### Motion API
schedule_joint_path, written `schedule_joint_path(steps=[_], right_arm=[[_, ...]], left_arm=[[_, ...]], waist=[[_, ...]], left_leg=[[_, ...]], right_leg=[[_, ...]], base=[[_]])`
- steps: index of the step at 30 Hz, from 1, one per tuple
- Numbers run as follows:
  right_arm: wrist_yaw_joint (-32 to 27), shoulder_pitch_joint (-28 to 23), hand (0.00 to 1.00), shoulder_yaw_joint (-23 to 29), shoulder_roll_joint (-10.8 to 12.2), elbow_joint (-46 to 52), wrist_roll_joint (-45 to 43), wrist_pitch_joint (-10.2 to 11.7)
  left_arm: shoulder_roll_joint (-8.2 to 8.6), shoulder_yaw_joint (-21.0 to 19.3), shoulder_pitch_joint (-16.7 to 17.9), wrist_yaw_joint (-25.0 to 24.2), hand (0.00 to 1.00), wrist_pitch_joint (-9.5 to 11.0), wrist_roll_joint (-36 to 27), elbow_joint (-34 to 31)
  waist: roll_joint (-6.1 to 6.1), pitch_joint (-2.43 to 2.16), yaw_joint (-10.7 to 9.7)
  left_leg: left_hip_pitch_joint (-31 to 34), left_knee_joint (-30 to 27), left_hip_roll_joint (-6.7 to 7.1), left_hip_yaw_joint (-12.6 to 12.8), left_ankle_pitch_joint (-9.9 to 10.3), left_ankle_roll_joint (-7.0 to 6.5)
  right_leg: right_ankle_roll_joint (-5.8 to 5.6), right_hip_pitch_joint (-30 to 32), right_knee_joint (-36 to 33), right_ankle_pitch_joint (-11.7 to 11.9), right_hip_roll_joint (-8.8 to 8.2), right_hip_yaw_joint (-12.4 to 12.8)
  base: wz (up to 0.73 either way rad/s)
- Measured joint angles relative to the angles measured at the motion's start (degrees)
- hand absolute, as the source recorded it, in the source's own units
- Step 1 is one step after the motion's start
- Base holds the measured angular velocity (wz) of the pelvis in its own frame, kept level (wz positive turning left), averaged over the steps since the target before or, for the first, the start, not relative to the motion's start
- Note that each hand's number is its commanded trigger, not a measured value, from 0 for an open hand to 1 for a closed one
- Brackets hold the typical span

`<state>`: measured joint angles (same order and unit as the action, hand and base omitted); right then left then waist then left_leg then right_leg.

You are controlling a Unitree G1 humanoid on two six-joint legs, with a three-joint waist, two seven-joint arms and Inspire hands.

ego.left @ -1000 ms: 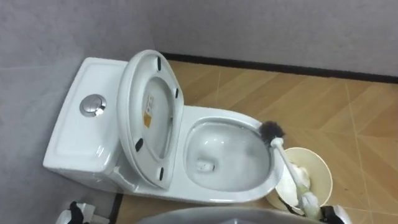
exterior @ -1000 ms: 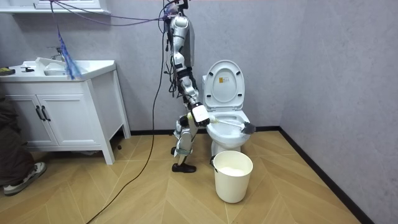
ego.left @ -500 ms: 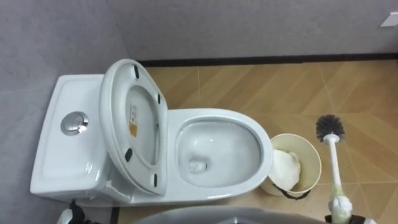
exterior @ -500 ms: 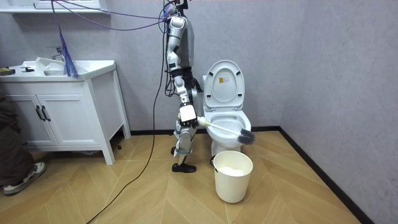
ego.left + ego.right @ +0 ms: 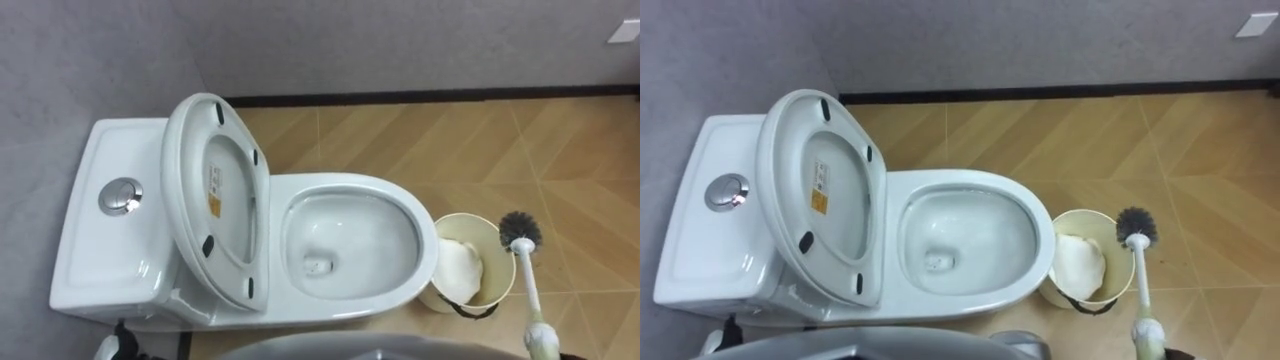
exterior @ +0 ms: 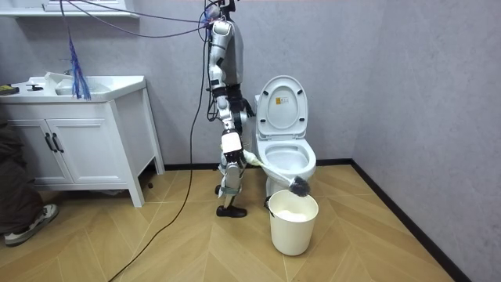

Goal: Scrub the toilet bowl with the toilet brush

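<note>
wood floor, grey wall: right hand (image 6: 232,149) clamped on brush (image 5: 520,230). handle runs far from it, bristle head over bucket (image 5: 470,218) right rim; toilet bowl (image 5: 350,182) lies left.

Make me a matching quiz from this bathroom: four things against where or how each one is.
Things:
1. seat
2. brush
3. bucket
4. flush button

Places or states:
A. on top of the tank
B. on the floor beside the bowl
C. raised, leaning back toward the tank
D. in the air, head just above the bucket

Pairs: 1-C, 2-D, 3-B, 4-A
</note>
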<state>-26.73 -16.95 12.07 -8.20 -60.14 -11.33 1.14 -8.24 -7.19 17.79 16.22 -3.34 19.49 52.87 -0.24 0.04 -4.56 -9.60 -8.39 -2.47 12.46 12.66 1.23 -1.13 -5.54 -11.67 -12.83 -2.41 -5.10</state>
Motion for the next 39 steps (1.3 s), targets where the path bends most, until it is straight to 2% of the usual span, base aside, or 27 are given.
schedule_joint_path(steps=[7,12,14,19,25,32,39], right_arm=[[1.89,0.63,0.0,-0.2,-0.04,-1.47,-0.3,-0.04],[4.46,1.18,0.0,-1.46,-0.08,-4.63,-0.35,-2.3],[5.95,1.53,0.0,-2.02,-0.04,-6.19,-0.7,-3.39],[6.92,1.72,0.0,-2.02,-0.04,-7.31,-0.89,-4.7],[7.31,1.89,0.0,-1.83,-0.04,-7.44,-2.45,-6.03],[12.77,1.86,0.0,-1.81,-0.02,-7.8,-2.53,-6.51],[19.11,2.87,0.0,-1.93,0.03,-9.74,0.12,-8.57]], left_arm=[[0.03,-0.06,-0.97,-1.99,0.0,-0.41,0.32,1.87],[0.02,0.39,-1.09,-2.44,0.0,-1.31,0.21,2.69],[0.03,0.58,-1.49,-3.19,0.0,-1.75,0.22,4.17],[0.01,0.59,-1.58,-3.38,0.0,-2.93,0.21,5.16],[0.03,0.62,-1.81,-4.32,0.0,-3.78,0.31,5.77],[0.4,0.51,-1.27,-4.65,0.0,-4.09,0.92,5.66],[0.55,0.36,-1.38,-5.84,0.0,-4.95,1.29,5.72]], waist=[[-0.07,0.03,0.18],[-0.35,0.11,0.31],[-0.54,0.0,0.26],[-0.77,-0.05,0.18],[-0.98,0.13,0.18],[-0.82,0.05,0.17],[-0.76,-0.05,0.22]], left_leg=[[-0.7,0.1,-0.04,0.07,0.0,0.0],[-0.9,0.11,-0.03,0.24,0.0,0.0],[-0.93,0.11,-0.03,0.2,0.0,0.0],[-1.01,0.1,-0.04,0.07,0.0,0.0],[-0.92,0.1,-0.04,-0.1,0.0,0.0],[-0.94,0.1,-0.09,-0.16,0.0,0.0],[-1.08,0.04,-0.13,-0.27,0.0,0.0]], right_leg=[[0.03,-0.16,0.02,0.01,0.08,0.24],[0.04,-0.35,0.11,0.02,0.09,0.22],[0.04,-0.37,0.11,0.02,0.1,0.2],[0.04,-0.41,0.08,0.02,0.1,0.22],[0.04,-0.44,0.1,0.02,0.06,0.14],[0.08,-0.55,0.13,0.08,0.1,0.18],[0.12,-0.68,0.11,0.1,0.1,0.08]], base=[[-0.02],[-0.02],[0.0],[0.0],[0.01],[0.01],[0.0]])
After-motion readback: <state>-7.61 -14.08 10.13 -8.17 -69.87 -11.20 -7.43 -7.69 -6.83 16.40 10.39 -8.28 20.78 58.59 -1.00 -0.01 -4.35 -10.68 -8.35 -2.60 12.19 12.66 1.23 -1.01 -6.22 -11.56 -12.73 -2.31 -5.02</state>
